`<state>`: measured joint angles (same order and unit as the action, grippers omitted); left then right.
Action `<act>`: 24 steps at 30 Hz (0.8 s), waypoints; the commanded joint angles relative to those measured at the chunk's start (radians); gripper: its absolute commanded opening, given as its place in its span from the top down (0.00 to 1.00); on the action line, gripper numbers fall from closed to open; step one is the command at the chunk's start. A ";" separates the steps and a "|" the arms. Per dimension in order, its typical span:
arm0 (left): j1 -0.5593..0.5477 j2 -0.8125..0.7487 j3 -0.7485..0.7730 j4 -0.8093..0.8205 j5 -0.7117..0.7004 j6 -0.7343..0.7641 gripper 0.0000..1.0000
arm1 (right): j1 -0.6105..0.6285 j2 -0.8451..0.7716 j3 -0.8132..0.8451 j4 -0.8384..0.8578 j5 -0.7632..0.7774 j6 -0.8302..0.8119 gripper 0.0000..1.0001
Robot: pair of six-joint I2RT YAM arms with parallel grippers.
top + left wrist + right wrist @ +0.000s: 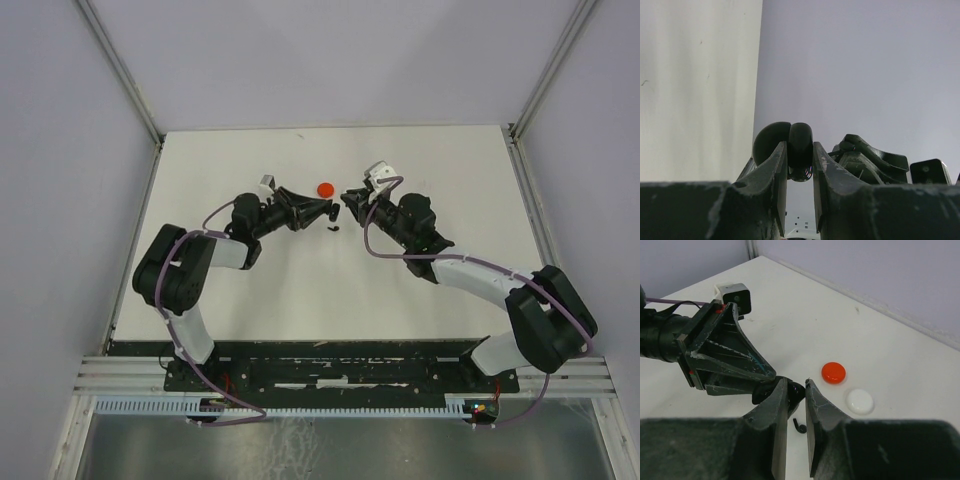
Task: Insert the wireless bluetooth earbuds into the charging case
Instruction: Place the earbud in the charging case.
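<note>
Showing the left gripper (800, 148) pinching the black case (800, 132) on edge; the right gripper (796, 388) is hovering by it, jaws slightly apart, any grip indiscernible. A black earbud (800, 428) is lying on the table (890, 340) beneath them, insertion pending

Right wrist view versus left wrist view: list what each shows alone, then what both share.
Only the right wrist view: a red round disc, a white round disc and a small black curved earbud lying loose. Only the left wrist view: the black round charging case edge-on, its two rounded parts side by side. Both: that case clamped in the left gripper, and the white table.
</note>
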<state>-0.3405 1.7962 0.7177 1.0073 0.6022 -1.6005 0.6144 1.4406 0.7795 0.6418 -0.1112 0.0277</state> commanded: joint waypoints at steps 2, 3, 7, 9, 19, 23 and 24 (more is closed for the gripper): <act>-0.021 0.016 0.050 0.107 -0.021 -0.065 0.97 | 0.003 0.011 -0.030 0.203 -0.066 -0.020 0.92; -0.022 0.019 0.051 0.109 -0.021 -0.068 0.97 | 0.003 0.014 -0.028 0.202 -0.072 -0.020 0.92; -0.028 0.023 0.055 0.124 -0.019 -0.086 0.97 | 0.002 0.027 -0.029 0.209 -0.081 -0.031 0.93; -0.032 0.025 0.056 0.128 -0.019 -0.092 0.97 | 0.003 0.034 -0.031 0.210 -0.083 -0.037 0.93; -0.042 0.019 0.058 0.150 -0.015 -0.126 0.97 | 0.004 0.050 -0.036 0.205 -0.085 -0.068 0.94; -0.046 0.012 0.058 0.158 -0.006 -0.138 0.97 | 0.005 0.060 -0.037 0.203 -0.081 -0.079 0.94; -0.046 0.010 0.057 0.158 -0.005 -0.140 0.97 | 0.005 0.063 -0.037 0.203 -0.080 -0.082 0.94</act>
<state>-0.3794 1.8210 0.7418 1.0908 0.5938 -1.6882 0.6151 1.4925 0.7429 0.7937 -0.1829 -0.0330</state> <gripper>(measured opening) 0.295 0.230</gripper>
